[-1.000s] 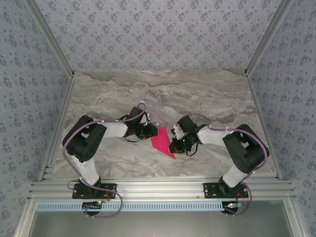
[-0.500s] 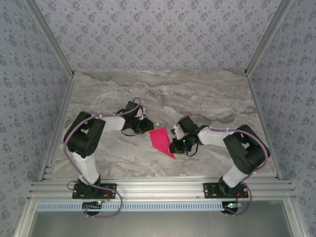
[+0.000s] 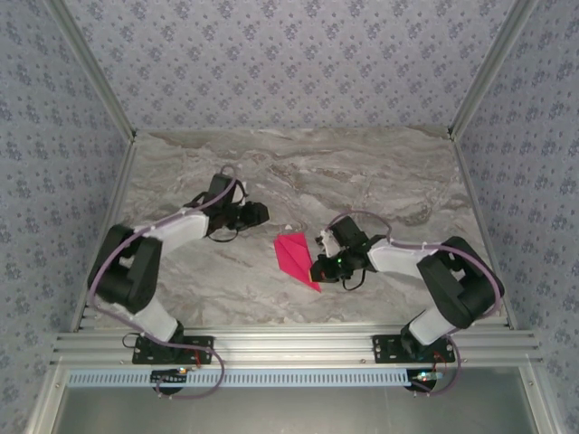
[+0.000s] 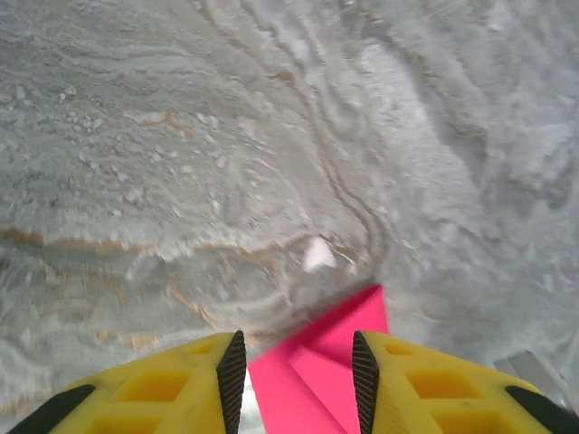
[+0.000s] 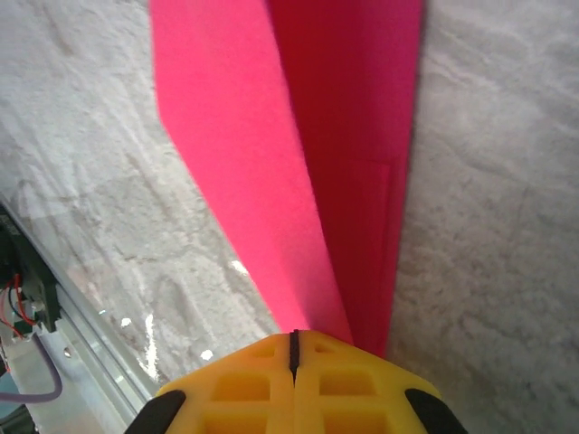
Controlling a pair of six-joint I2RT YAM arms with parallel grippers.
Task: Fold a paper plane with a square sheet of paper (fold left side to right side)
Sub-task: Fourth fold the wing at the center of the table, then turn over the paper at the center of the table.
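1. Starting at the left: finds the left claw point(image 3: 261, 214) spread, pinching nothing, hanging over bare bench point(image 3: 380, 181) up and to the left of the pink paper and apart from it. From its own wrist camera, shows the yellow fingers point(image 4: 226, 362) parted, with the paper's near corner framed beyond the gap.
2. Moving to the middle: finds the paper plane point(image 3: 295, 258) lying flat on the bench between the two claws. No longer square but a slim kite shape, with one sharp tip aimed at the near edge. Shows overlapping flaps and a long crease down its length point(image 5: 298, 136).
3. Moving right: finds the right claw point(image 3: 317, 269) pressed together, tips planted on the paper's right edge toward the pointed end point(image 5: 294, 362). Cannot tell whether a layer is nipped or merely pinned down.
4. Judging progress: seems past the early diagonal folds, roughly midway. Probably leaves the left half to be carried over onto the right along the centre crease, then pressed flat. Wings not yet formed.
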